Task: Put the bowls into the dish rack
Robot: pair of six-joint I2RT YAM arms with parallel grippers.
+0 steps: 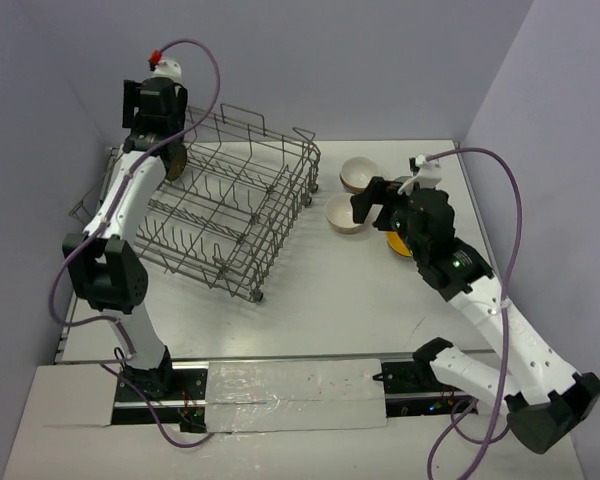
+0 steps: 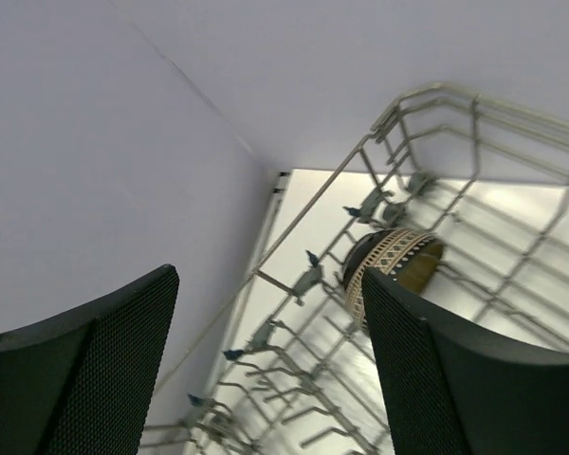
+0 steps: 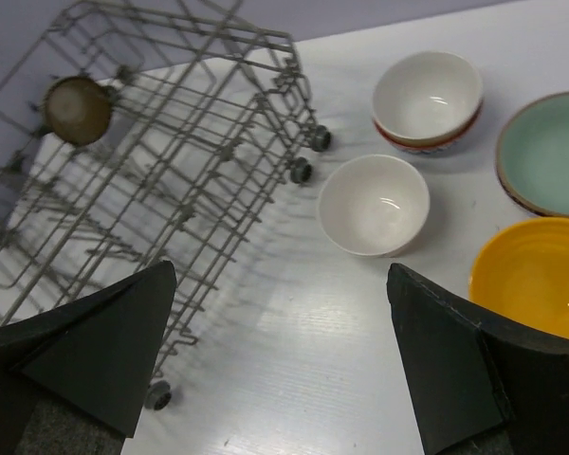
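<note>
Now | brown bowl (image 3: 76, 109) on edge in dish rack (image 1: 235, 195), mouth facing right | left pincer (image 2: 270, 303) spread | right pincer (image 3: 280, 294) spread

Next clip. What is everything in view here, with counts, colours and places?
Rack: one, grey wire, left half of the table.
Bowl in rack: one, brown inside, patterned outside, on edge at the rack's far left corner.
White bowls: two, on the table right of the rack; the farther one shows a patterned band under its rim.
Green bowl: one, right of the white ones.
Yellow bowl: one, nearest of the loose bowls.
Table: one, white.
Left gripper: open, by the racked bowl.
Right gripper: open, above the table by the white bowls.
</note>
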